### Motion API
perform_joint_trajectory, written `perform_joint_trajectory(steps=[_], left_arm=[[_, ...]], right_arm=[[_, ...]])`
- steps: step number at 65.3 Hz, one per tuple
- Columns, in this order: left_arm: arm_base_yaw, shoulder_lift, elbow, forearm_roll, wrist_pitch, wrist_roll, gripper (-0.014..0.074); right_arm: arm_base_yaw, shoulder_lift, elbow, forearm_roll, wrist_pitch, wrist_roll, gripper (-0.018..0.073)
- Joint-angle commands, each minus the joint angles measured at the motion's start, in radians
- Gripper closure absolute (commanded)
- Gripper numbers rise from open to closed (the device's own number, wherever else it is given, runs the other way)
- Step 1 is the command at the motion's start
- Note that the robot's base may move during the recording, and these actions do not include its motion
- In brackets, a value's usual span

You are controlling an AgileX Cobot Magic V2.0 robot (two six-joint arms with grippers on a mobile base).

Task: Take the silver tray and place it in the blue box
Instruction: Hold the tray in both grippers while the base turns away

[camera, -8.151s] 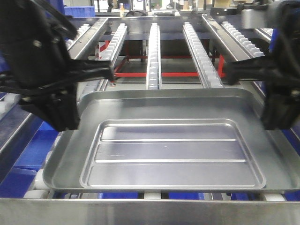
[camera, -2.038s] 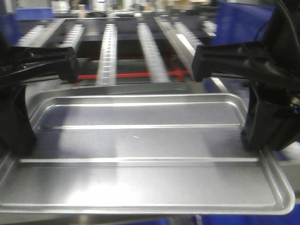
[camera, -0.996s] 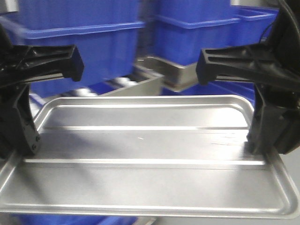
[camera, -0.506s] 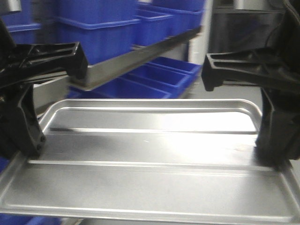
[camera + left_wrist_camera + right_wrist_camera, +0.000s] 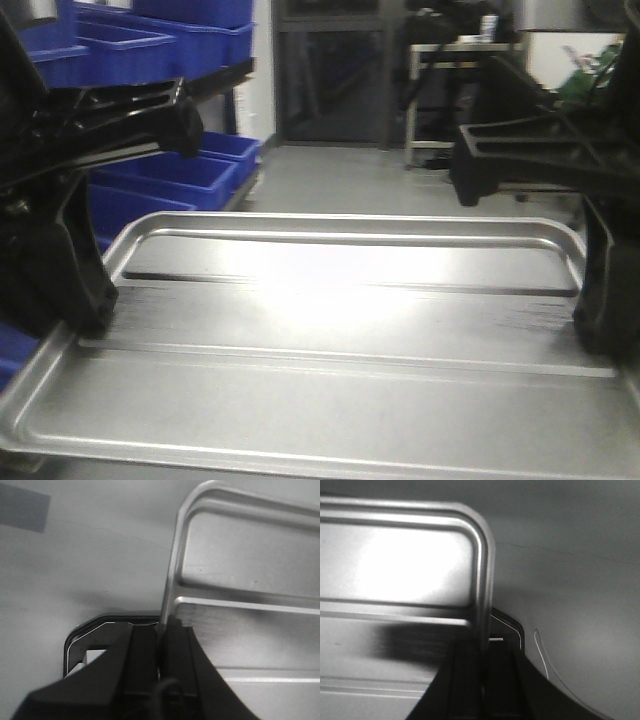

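- Exterior front-facing view: the silver tray (image 5: 340,350) is held aloft over grey floor, its long axis running across from arm to arm.
- The left fingers (image 5: 142,652) are clamped on its left rim and the right fingers (image 5: 500,665) on its right rim, so neither arm is nearer.
- Blue boxes (image 5: 165,175) are seen only at far left, beyond the tray's left end.
- Compared with half a second ago, the boxes are shifted leftward out of the background; the hold is unchanged.

Light: moderate, falling from above the silver tray (image 5: 340,400). Glare: white bloom on tray floor centre, front view; second bloom at its far corner, right wrist view. Shadows: streaked dark smears at both tray ends. Focus: soft; wrist views grey, hazy.
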Motion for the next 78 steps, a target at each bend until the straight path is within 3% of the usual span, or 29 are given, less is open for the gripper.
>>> perform_joint_trajectory(steps=[1, 78], left_arm=[[0.006, -0.028, -0.025, 0.059, 0.027, -0.036, 0.0700], [0.006, -0.028, -0.025, 0.059, 0.027, -0.036, 0.0700]], right_arm=[[0.002, -0.026, -0.020, -0.035, 0.112, -0.009, 0.0499], [0.002, -0.026, -0.020, -0.035, 0.137, -0.009, 0.0499]])
